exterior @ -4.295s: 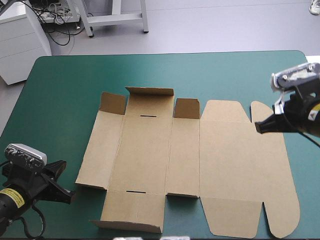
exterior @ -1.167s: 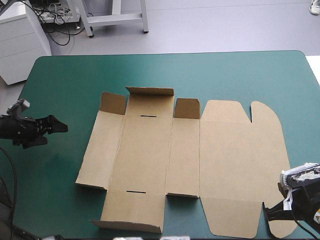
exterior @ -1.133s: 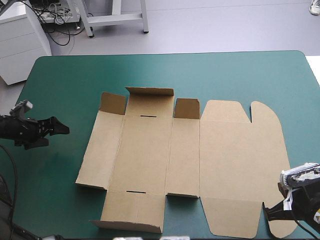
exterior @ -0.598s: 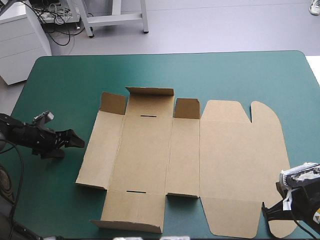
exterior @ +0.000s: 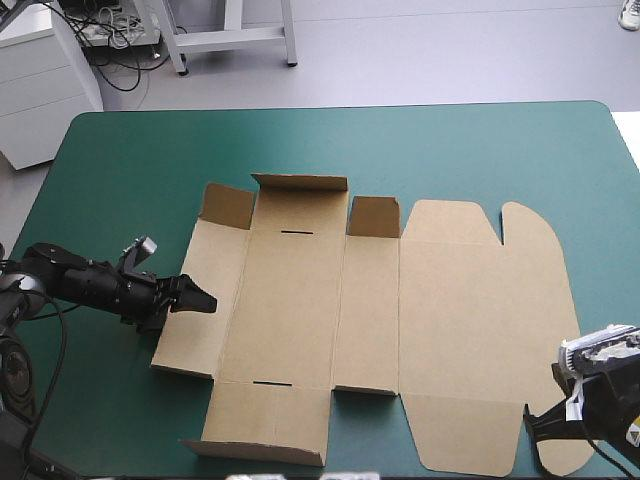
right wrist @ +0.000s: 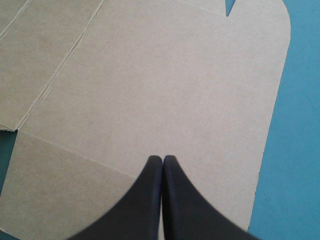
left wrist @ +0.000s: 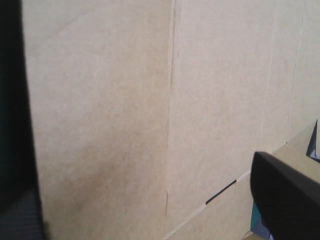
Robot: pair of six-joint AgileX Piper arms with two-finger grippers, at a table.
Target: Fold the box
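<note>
The brown box (exterior: 380, 320) lies as a flat cut sheet in the middle of the teal-green table, with three short flaps (exterior: 298, 190) raised along its far edge. My left gripper (exterior: 197, 299) is low at the outer edge of the box's left panel, pointing across the sheet. In the left wrist view that left gripper (left wrist: 145, 182) stands open and the box (left wrist: 125, 100) fills the space ahead of it. My right gripper (exterior: 534, 424) is at the near right corner of the rounded lid panel. There the right gripper (right wrist: 162, 159) is shut, its tip over the box (right wrist: 150, 75).
The teal-green cover (exterior: 330, 140) shows all round the sheet, widest beyond its left edge. The table's right edge (exterior: 625, 140) runs close to my right arm. The near edge lies just below the box's front flaps (exterior: 265, 430).
My left gripper has swept in from the table's left edge, rightward, to the box's left panel. The right gripper, which came down from the far right earlier, has stayed still lately.
</note>
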